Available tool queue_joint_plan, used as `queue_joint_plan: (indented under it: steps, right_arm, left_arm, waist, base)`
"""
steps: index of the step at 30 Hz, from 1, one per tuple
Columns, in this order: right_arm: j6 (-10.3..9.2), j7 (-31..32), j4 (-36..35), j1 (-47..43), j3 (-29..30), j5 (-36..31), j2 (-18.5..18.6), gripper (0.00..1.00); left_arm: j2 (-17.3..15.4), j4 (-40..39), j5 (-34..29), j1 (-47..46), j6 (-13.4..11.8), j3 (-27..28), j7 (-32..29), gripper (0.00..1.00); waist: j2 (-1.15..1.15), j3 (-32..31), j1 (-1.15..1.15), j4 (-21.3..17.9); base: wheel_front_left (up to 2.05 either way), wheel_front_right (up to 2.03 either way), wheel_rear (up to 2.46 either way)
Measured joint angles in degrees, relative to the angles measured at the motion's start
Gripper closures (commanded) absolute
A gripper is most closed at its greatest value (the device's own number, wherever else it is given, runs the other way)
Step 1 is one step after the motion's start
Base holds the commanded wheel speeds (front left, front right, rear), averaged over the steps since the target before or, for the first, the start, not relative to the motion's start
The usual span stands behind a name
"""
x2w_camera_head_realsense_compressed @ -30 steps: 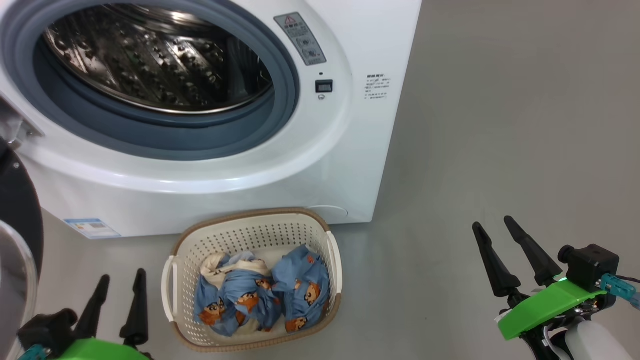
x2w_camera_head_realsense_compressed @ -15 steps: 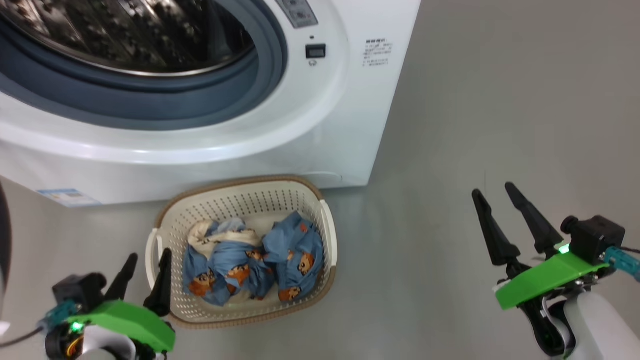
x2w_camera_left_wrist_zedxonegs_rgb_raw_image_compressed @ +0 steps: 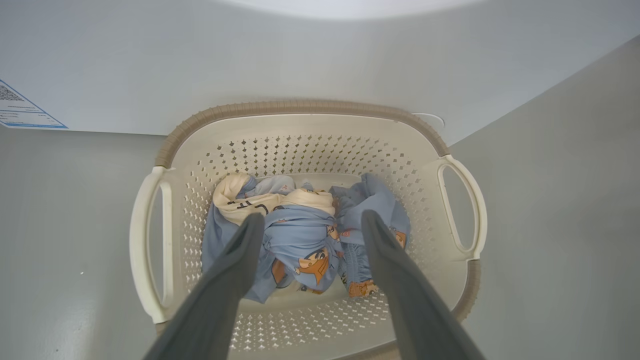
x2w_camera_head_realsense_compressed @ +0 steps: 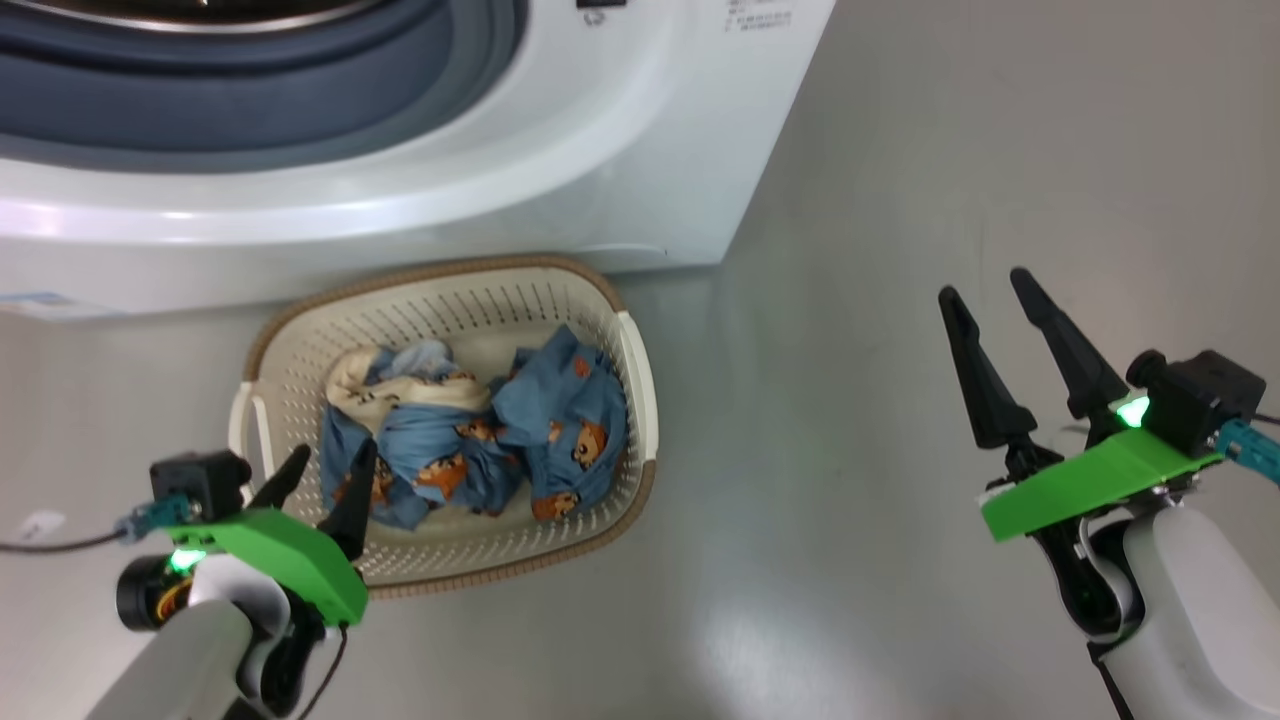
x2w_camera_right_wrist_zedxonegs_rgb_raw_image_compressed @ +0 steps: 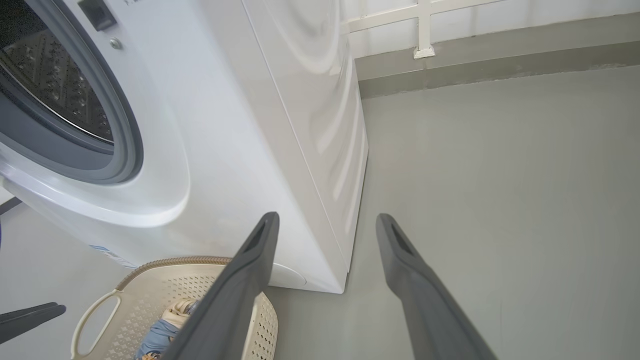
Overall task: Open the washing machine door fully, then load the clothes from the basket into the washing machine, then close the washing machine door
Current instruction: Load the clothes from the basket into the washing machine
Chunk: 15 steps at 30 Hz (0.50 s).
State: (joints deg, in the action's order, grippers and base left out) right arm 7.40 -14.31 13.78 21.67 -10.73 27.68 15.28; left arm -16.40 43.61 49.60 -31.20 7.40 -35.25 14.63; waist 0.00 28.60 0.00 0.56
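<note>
- head view: left gripper [x2w_camera_head_realsense_compressed: 335,447] wide, empty, over near-left rim of basket [x2w_camera_head_realsense_compressed: 440,270]; clothes [x2w_camera_head_realsense_compressed: 500,430] piled mid-basket; right gripper [x2w_camera_head_realsense_compressed: 982,282] wide, empty, off over floor [x2w_camera_head_realsense_compressed: 900,150].
- left wrist view: drop straight, pinch top blue fold deep, miss the wall.
- right wrist view: washing machine [x2w_camera_right_wrist_zedxonegs_rgb_raw_image_compressed: 250,125] mouth open behind basket.

The head camera looks steeply down from high above the basket [x2w_camera_head_realsense_compressed: 450,305], with the washing machine [x2w_camera_head_realsense_compressed: 600,150] just behind it at the top edge. The left wrist camera hangs close over the basket [x2w_camera_left_wrist_zedxonegs_rgb_raw_image_compressed: 320,150], facing down into it. The right wrist camera sits well right of the basket [x2w_camera_right_wrist_zedxonegs_rgb_raw_image_compressed: 165,290] (caught in its bottom left corner), facing the washing machine [x2w_camera_right_wrist_zedxonegs_rgb_raw_image_compressed: 240,150] at its front corner and the floor [x2w_camera_right_wrist_zedxonegs_rgb_raw_image_compressed: 500,175] beyond. All three share the basket and the washing machine's lower front behind it
</note>
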Motion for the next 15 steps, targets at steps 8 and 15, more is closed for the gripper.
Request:
queue_joint_plan:
  steps: [8,15]
  right_arm:
    - [0.00,0.0,-0.9,3.2,-0.7,-0.9,-0.7,0.00]
    - [0.00,0.0,-1.3,5.4,-1.5,-1.0,-1.3,0.00]
  left_arm:
    - [-1.3,5.9,7.1,-7.2,0.0,-9.1,0.0,0.00]
    - [-3.2,8.7,12.3,-11.9,0.0,-16.3,-1.3,0.00]
  waist:
    - [0.00,5.7,0.00,-1.0]
    - [0.00,9.7,0.00,-2.4]
  base:
    - [0.00,0.00,0.00]
    - [0.00,0.00,0.00]
